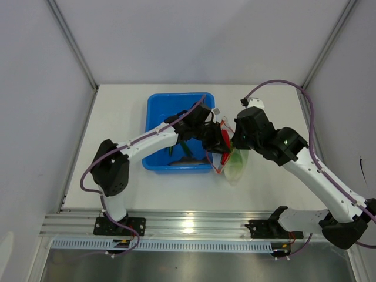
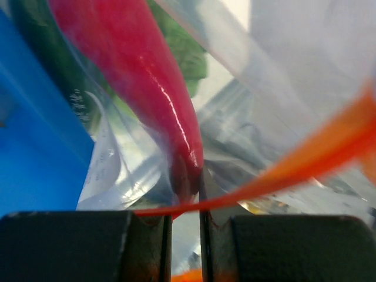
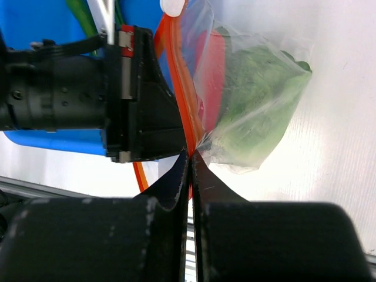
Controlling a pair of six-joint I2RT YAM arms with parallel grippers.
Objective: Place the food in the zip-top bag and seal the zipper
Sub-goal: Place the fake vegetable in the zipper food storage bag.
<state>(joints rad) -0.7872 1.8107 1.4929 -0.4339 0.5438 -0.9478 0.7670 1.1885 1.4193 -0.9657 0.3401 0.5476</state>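
The clear zip-top bag [image 1: 234, 167] lies just right of the blue bin, with the pale green cabbage [image 1: 235, 164] inside; the cabbage also shows in the right wrist view [image 3: 258, 100]. My left gripper [image 1: 218, 143] reaches across the bin into the bag's mouth. Its tips [image 2: 183, 205] are closed narrowly on the end of the red chili [image 2: 158, 88], which lies inside the bag [image 3: 212, 64]. The orange-red zipper [image 2: 317, 153] crosses in front of the tips. My right gripper [image 3: 191, 154] is shut on the zipper [image 3: 179, 88] and holds the mouth up [image 1: 232, 144].
The blue bin [image 1: 154, 117] stands left of the bag and holds dark green pods [image 1: 185, 150]. The left arm lies over the bin. White table lies right of the bag [image 3: 341, 147]. An aluminium rail [image 1: 194, 223] runs along the near edge.
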